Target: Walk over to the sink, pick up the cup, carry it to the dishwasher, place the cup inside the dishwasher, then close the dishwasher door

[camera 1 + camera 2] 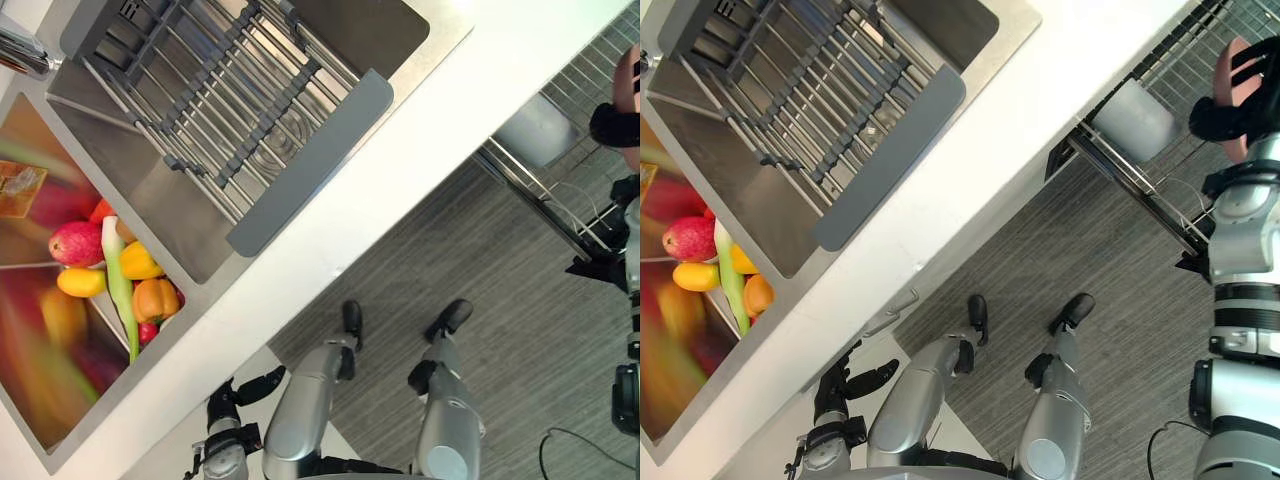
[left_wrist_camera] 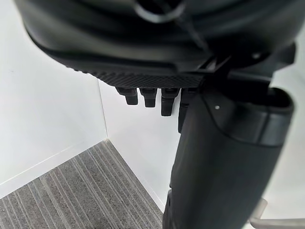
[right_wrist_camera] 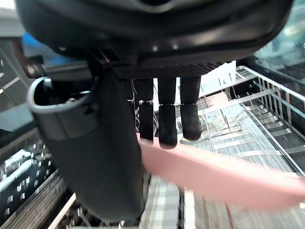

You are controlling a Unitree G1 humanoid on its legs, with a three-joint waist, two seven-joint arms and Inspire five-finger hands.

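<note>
The right hand (image 1: 1222,118) is curled round a pink cup (image 1: 1232,68), holding it beyond the front edge of the white counter (image 1: 1040,130), above the dishwasher's wire rack (image 1: 1160,195) that is pulled out from under that counter. In the right wrist view the fingers (image 3: 168,124) lie across one side of the cup's rim and the thumb (image 3: 95,152) stands on the other, with the rack's wires past them. A grey plastic container (image 1: 1133,120) sits in the rack, close under the counter's edge and just beside the cup. Whether the cup touches the rack cannot be told.

A steel double sink (image 1: 170,190) is set into the counter. A grey dish-drying rack (image 1: 250,120) rests across one basin; the other basin holds fruit and vegetables: a red fruit (image 1: 76,243), yellow pieces, an orange pepper (image 1: 155,298) and a green stalk (image 1: 120,285). A chrome tap (image 1: 25,50) stands at the sink's far rim.

The left hand (image 1: 840,385) hangs low before the counter's front, beside the white cabinet door (image 2: 47,95), its fingers loose and holding nothing. Grey striped flooring (image 1: 1120,300) runs below the counter.
</note>
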